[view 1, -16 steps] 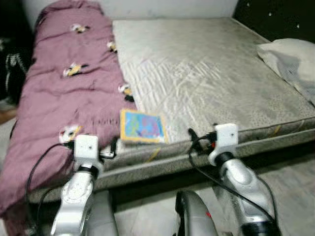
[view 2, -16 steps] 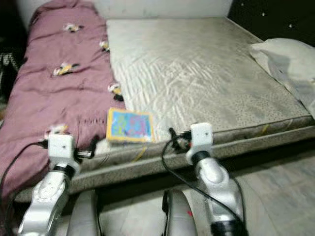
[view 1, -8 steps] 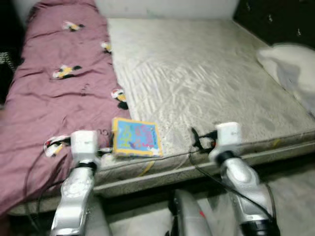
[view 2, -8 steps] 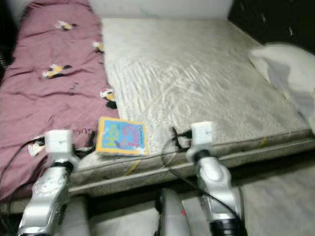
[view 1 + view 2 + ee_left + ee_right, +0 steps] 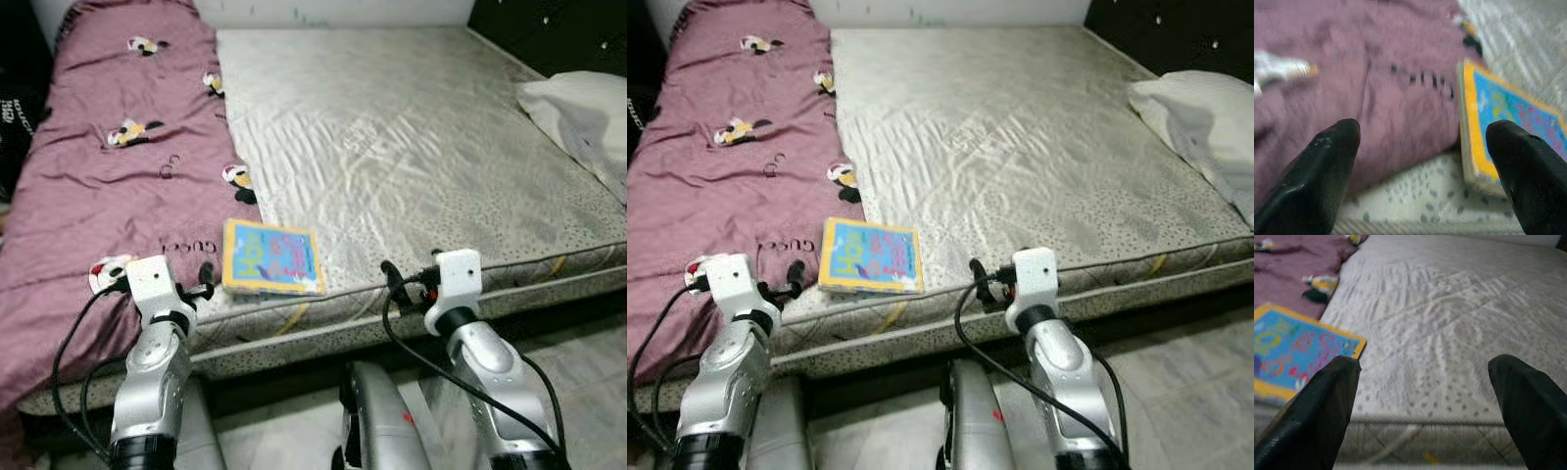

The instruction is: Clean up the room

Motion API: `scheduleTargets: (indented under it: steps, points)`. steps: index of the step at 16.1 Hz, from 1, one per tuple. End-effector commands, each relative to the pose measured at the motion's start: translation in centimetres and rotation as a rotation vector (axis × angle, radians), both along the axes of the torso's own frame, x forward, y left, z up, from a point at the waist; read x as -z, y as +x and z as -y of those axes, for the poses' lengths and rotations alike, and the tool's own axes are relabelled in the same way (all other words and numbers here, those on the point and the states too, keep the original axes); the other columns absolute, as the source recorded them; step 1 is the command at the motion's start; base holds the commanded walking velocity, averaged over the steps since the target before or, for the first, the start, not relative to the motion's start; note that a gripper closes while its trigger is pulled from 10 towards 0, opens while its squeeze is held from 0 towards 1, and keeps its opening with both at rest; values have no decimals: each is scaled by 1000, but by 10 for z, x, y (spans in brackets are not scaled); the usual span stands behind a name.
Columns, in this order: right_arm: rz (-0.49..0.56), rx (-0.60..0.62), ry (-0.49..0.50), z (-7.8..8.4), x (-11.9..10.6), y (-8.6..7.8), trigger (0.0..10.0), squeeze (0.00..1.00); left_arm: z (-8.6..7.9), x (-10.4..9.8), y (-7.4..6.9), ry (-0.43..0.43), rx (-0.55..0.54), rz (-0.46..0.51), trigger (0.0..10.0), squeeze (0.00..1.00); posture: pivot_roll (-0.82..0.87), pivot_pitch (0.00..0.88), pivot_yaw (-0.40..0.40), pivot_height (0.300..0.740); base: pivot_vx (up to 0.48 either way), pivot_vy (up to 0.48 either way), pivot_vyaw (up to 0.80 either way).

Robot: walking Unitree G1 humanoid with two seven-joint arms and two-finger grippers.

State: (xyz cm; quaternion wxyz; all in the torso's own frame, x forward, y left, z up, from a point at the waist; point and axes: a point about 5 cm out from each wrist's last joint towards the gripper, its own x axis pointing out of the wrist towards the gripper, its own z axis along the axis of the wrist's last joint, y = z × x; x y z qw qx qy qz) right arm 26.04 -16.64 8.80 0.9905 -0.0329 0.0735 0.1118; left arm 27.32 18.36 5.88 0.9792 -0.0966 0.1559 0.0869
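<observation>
A colourful book [image 5: 271, 257] with a yellow border and blue cover lies flat near the front edge of the bed, its left edge touching the purple blanket [image 5: 118, 166]. My left gripper [image 5: 1420, 171] is open just short of the bed edge, with the book [image 5: 1508, 127] a little to its right and the blanket [image 5: 1376, 93] ahead. My right gripper [image 5: 1425, 406] is open too, facing the bare mattress [image 5: 1449, 318], with the book [image 5: 1298, 350] off to its left. Nothing sits between either pair of fingers.
The grey mattress [image 5: 411, 147] fills the middle. A white pillow [image 5: 578, 113] lies at the right edge. Dark headboard [image 5: 549, 29] stands at back right. Pale tiled floor [image 5: 588, 343] runs along the bed's front. My arms [image 5: 152, 372] hang low before the bed.
The bed and book are sharper in view. Both arms have shifted a little with open fingers.
</observation>
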Motion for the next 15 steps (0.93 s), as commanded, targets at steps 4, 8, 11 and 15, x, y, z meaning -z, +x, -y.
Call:
scheduleTargets:
  steps: [4,8,11,15]
  points:
    - [19,26,-22,10,-10,-5,10000,0,5,11,16,-69,2,-34,10000,0,-171,93,-88,508,0,0,0]
    - [14,31,-38,17,-12,-11,10000,0,11,6,31,-72,48,-4,10000,0,-195,105,-95,489,0,0,0]
    - [15,23,-50,16,-16,-9,10000,0,14,8,41,-95,34,-15,10000,0,-204,103,-99,489,0,0,0]
    - [21,-65,3,11,-23,-13,10000,0,9,3,55,-137,7,12,10000,0,-222,98,-104,489,0,0,0]
